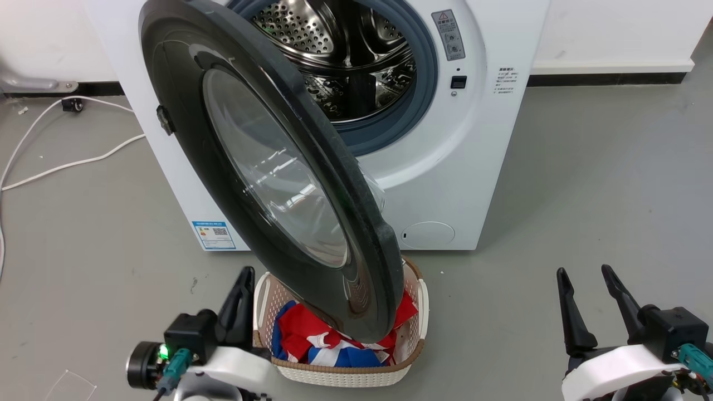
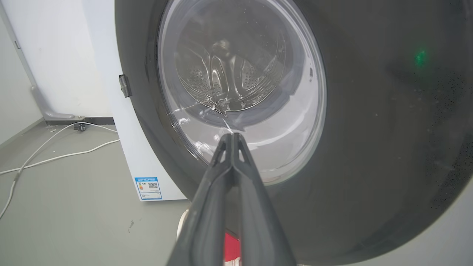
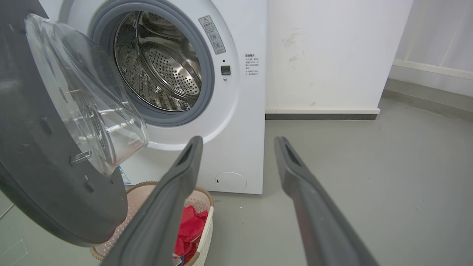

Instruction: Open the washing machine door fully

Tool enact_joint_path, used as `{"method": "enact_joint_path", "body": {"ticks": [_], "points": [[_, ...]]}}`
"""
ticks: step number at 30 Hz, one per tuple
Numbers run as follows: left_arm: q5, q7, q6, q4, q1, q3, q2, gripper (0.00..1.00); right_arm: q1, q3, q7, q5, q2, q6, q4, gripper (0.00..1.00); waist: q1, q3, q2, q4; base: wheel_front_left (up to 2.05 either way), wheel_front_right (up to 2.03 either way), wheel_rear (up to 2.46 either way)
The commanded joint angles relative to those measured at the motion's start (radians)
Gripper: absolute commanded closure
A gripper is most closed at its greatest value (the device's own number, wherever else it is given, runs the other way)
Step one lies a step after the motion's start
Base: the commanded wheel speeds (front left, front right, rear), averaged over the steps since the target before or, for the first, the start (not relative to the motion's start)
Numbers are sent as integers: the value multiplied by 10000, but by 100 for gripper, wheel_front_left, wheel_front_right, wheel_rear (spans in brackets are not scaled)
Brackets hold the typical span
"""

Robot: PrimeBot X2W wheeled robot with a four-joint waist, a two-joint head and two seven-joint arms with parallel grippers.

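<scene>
The big white boxy front-loading washing machine (image 1: pixel 473 167) (image 2: pixel 136 162) (image 3: pixel 240 129) stands on the grey floor (image 1: pixel 585 195) against the white wall. Its large round glossy black door with the clear domed glass window (image 1: pixel 267 167) (image 2: pixel 351 129) (image 3: pixel 33 147) is hinged on the machine's left side and stands part-way open, swung out from the front. This bares the grey rubber gasket (image 1: pixel 423 106) and the perforated steel drum (image 1: pixel 340 50) (image 3: pixel 166 74).

The door's lower edge hangs above a cream woven plastic basket (image 1: pixel 345 379) (image 3: pixel 207 229) of red, white and blue cloth (image 1: pixel 306 334), which sits on the floor before the machine.

The left gripper (image 1: pixel 245 275) (image 2: pixel 232 136) has its fingers pressed together on nothing. It points at the door's outer face near the window; contact cannot be told.

The right gripper (image 1: pixel 584 273) (image 3: pixel 238 140) is spread wide and empty, well to the right of the door.
</scene>
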Motion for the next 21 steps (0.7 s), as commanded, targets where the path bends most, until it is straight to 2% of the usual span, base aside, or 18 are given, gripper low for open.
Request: {"method": "enact_joint_path", "body": {"ticks": [1,14,21], "points": [[-18,-26,127,-199,-216,79,-10,100,94,-3,34,-12,52,-2,-71,0,0,12,0,18,0,0,0],[-137,-26,692,-2478,-1362,81,-15,100,108,-71,116,38,75,-2,-133,0,0,35,0,171,0,0,0],[-275,-23,767,-4348,-2268,-733,-15,100,140,-163,131,-13,80,-2,-173,0,0,26,0,247,0,0,0]]}}
